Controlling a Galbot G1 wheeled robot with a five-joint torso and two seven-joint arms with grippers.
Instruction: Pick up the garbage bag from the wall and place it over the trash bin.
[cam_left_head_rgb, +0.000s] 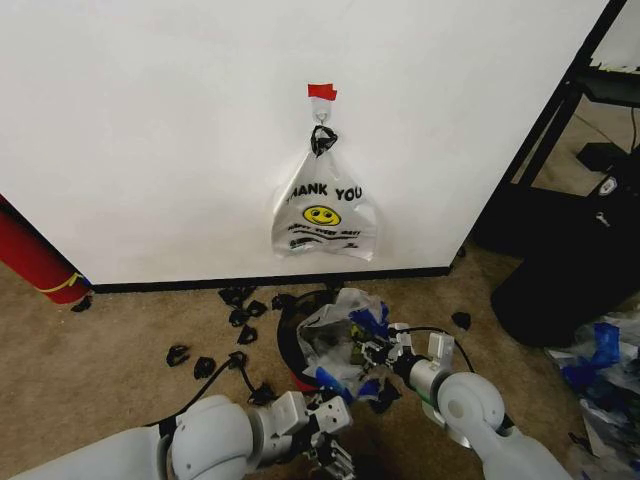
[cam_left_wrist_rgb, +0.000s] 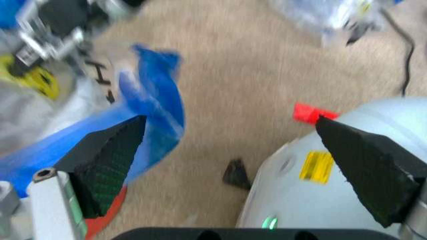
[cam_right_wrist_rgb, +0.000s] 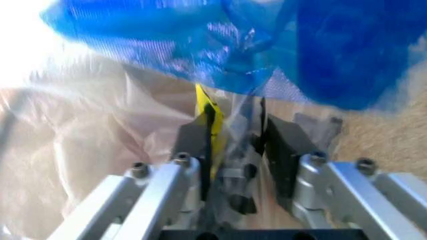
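The garbage bag (cam_left_head_rgb: 335, 325), see-through with blue handles, lies crumpled over the mouth of the trash bin (cam_left_head_rgb: 290, 340), a small black wastebasket with a red base that stands on the carpet under the wall (cam_left_head_rgb: 150, 130). My right gripper (cam_left_head_rgb: 370, 352) reaches in from the right and is closing on the bag's film near a blue handle; the right wrist view has clear plastic (cam_right_wrist_rgb: 133, 125) between the right gripper's still-parted fingers. My left gripper (cam_left_head_rgb: 338, 438) hovers just in front of the bin, open. In its wrist view a blue handle (cam_left_wrist_rgb: 157, 100) hangs by one pad of the left gripper (cam_left_wrist_rgb: 230, 125).
A white "THANK YOU" smiley bag (cam_left_head_rgb: 325, 210) hangs from a hook under red tape (cam_left_head_rgb: 322, 92). Several black clips (cam_left_head_rgb: 205, 365) litter the carpet left of the bin. A red cylinder (cam_left_head_rgb: 35, 260) leans at far left. Black furniture (cam_left_head_rgb: 560, 270) and a heap of bags (cam_left_head_rgb: 600, 370) crowd the right.
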